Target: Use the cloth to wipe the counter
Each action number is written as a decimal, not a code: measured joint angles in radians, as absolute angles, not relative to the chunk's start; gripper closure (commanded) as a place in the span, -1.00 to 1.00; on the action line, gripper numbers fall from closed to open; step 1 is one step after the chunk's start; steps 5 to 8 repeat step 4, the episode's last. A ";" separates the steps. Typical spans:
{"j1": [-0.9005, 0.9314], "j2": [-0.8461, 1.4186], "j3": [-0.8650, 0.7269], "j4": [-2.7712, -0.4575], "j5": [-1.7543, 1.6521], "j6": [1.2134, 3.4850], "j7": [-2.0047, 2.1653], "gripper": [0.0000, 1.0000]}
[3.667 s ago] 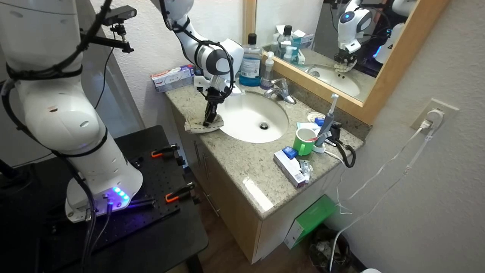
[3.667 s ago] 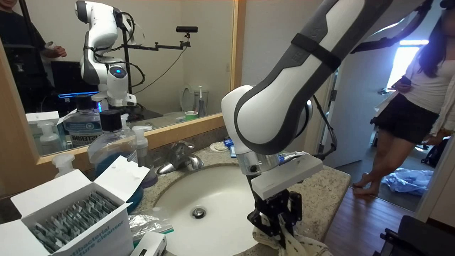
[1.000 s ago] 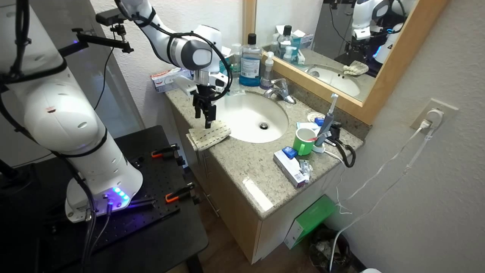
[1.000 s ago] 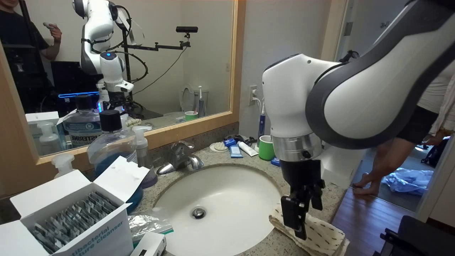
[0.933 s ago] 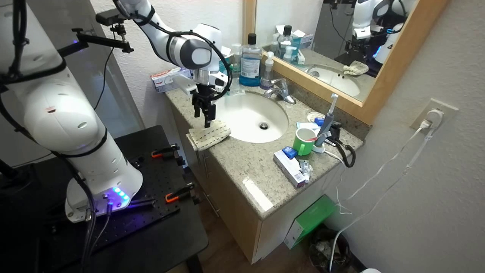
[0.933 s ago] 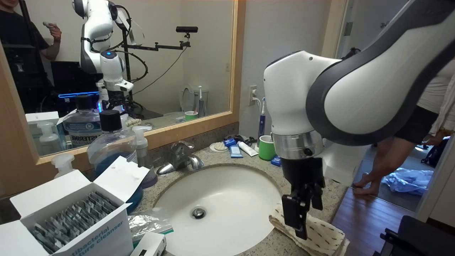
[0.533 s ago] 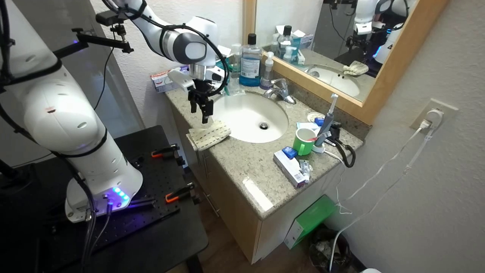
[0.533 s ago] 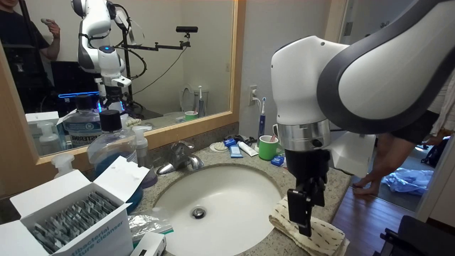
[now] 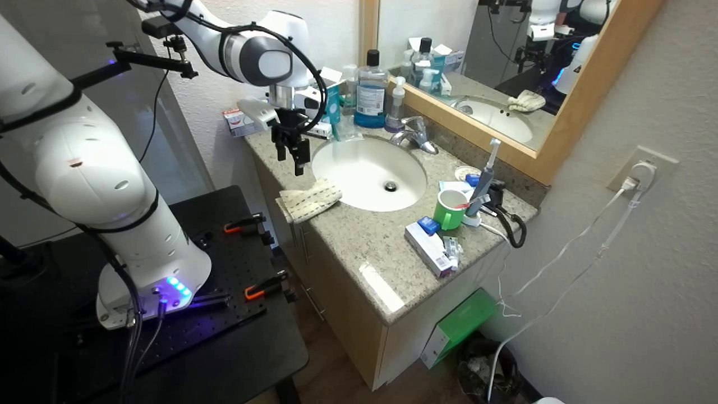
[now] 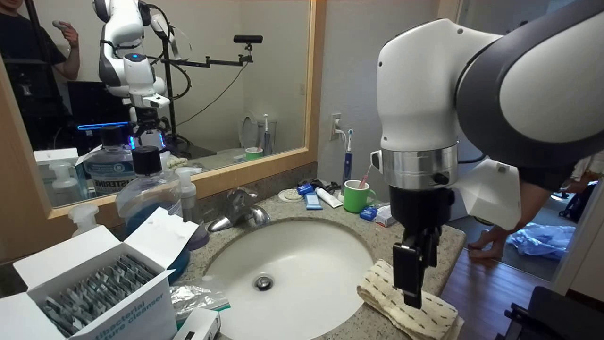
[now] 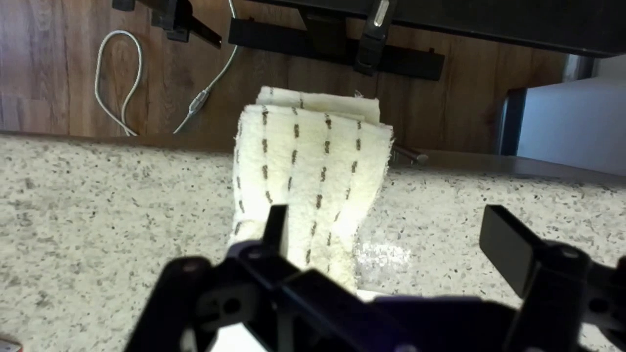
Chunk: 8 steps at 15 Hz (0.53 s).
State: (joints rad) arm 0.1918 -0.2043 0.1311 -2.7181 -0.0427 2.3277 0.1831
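The cream cloth [image 9: 309, 201] with dark dashes lies folded on the speckled counter [image 9: 348, 238], between the sink and the front edge, with one end hanging over that edge. In an exterior view my black gripper [image 9: 290, 165] hangs above the counter, apart from the cloth. It covers part of the cloth [image 10: 384, 289] in an exterior view. In the wrist view the gripper [image 11: 384, 230] has its fingers wide apart with nothing held. The left finger [image 11: 277, 227] overlaps the cloth in the picture, while bare counter shows behind the right finger [image 11: 508, 244].
The sink [image 9: 370, 174] opens beside the cloth, with the faucet [image 9: 414, 134] behind it. A green cup [image 9: 450, 209], a long box [image 9: 429, 249] and a toothbrush [image 9: 483, 182] stand at one end. Mouthwash [image 9: 370, 92] and an open carton [image 10: 101, 283] occupy the other end.
Several seconds ago my gripper was shut on the bunched cloth; it has let go, and the cloth lies flatter. Over the last second the open gripper has risen and drawn away from the cloth, which stays put.
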 measured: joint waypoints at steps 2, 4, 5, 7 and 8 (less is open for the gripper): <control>0.192 -0.228 0.140 -2.726 -0.041 2.321 0.183 -1.00; 0.192 -0.243 0.145 -2.732 -0.040 2.316 0.183 -1.00; 0.192 -0.243 0.145 -2.732 -0.040 2.316 0.183 -1.00; 0.192 -0.243 0.145 -2.732 -0.040 2.316 0.183 -1.00; 0.192 -0.243 0.145 -2.732 -0.040 2.316 0.183 -1.00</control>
